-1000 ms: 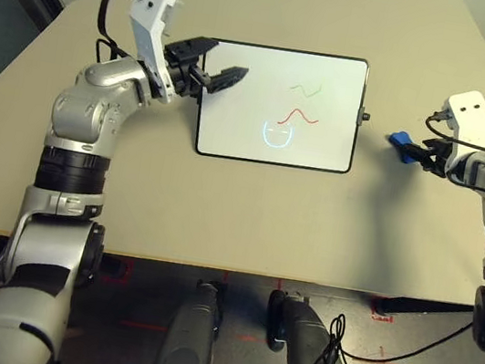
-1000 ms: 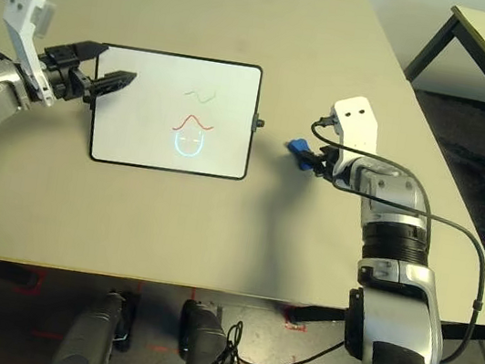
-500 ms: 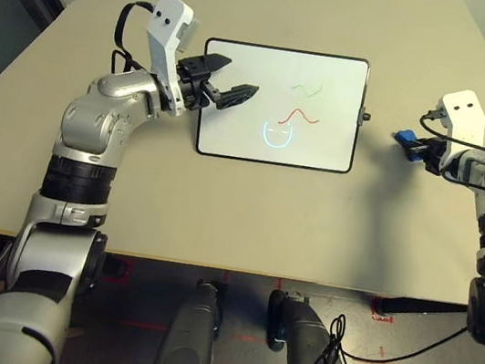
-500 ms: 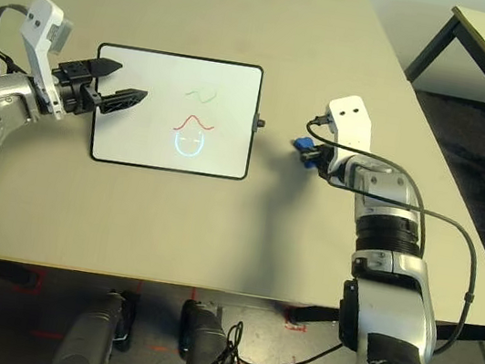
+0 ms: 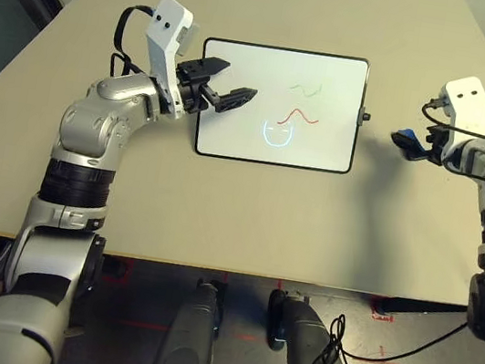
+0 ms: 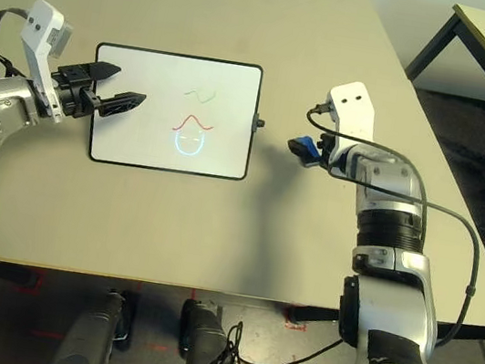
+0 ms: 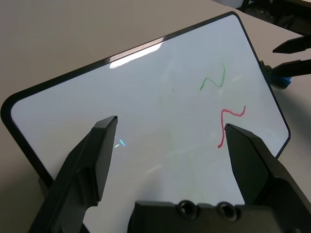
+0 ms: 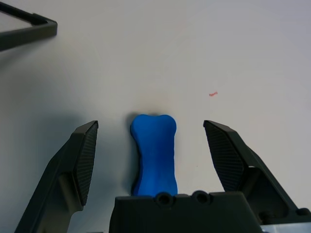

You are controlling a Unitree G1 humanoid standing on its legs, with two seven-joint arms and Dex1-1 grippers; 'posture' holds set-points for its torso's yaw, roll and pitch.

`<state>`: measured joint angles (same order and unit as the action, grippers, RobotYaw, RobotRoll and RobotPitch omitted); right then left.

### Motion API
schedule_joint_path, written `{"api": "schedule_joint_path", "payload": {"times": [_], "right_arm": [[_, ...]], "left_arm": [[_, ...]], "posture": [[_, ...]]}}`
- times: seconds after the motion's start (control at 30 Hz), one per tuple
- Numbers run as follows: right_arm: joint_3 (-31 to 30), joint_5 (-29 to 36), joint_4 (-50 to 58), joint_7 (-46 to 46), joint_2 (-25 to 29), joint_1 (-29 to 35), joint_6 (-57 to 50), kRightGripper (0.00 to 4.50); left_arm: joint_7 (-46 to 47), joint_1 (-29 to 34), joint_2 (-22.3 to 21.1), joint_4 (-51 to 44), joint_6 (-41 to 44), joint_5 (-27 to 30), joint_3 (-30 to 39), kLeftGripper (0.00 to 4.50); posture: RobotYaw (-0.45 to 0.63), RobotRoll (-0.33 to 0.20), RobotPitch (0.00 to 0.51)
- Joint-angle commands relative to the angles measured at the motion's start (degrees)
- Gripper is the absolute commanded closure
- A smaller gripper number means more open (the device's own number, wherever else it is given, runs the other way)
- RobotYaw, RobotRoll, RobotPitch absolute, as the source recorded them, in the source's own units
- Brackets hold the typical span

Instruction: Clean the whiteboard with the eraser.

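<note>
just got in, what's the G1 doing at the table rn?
It is set up to wipe the whiteboard, which lies flat on the table with green, red and blue scribbles on it. The right end effector is open and straddles the blue eraser, which lies on the table off the board's right side; it has not closed on it. The left end effector hangs open over the board's left edge, holding nothing.

Head stereo pair overlooking table [image 5: 247,210], wrist cameras close, sharing whiteboard [image 7: 160,111]
</note>
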<state>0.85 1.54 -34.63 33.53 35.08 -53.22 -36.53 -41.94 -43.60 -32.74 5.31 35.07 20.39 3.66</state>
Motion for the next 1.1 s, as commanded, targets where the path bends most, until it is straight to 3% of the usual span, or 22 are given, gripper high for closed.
{"api": "schedule_joint_path", "payload": {"times": [0.03, 0.33, 0.43, 0.77, 0.9, 1.1], "right_arm": [[0.1, -0.7, -3.0, -0.9, 0.4, -0.6, 0.3, 0.01], [0.0, -0.9, -10.6, -2.8, -1.1, -3.2, 0.9, 0.01], [-0.1, -1.0, -12.8, -3.1, -1.6, -4.5, 1.0, 0.6], [-1.4, -2.4, -15.9, -2.0, -2.1, -6.6, 0.4, 3.79], [-1.9, -2.8, -16.8, -1.7, -2.1, -7.1, -0.1, 4.2], [-1.6, -3.0, -17.6, -2.5, -1.9, -7.6, 0.6, 4.3]], "left_arm": [[0.0, 0.3, -0.2, -0.9, 0.4, 0.2, 0.2, 0.0], [0.5, 0.9, -0.7, -2.1, 1.2, 0.4, 0.6, 0.0], [0.6, 1.1, -1.0, -2.5, 1.6, 0.4, 0.8, 0.0], [0.9, 1.5, -1.5, -3.3, 2.1, 0.5, 1.3, 0.0], [1.0, 1.4, -1.6, -3.1, 1.9, 0.4, 1.3, 0.0], [1.2, 0.8, -1.3, -2.6, 1.5, 0.3, 1.1, 0.0]], "posture": [[0.04, 0.0, 0.225], [0.07, 0.0, 0.229], [0.08, 0.0, 0.229], [0.09, 0.0, 0.229], [0.09, 0.0, 0.227], [0.08, 0.0, 0.22]]}}
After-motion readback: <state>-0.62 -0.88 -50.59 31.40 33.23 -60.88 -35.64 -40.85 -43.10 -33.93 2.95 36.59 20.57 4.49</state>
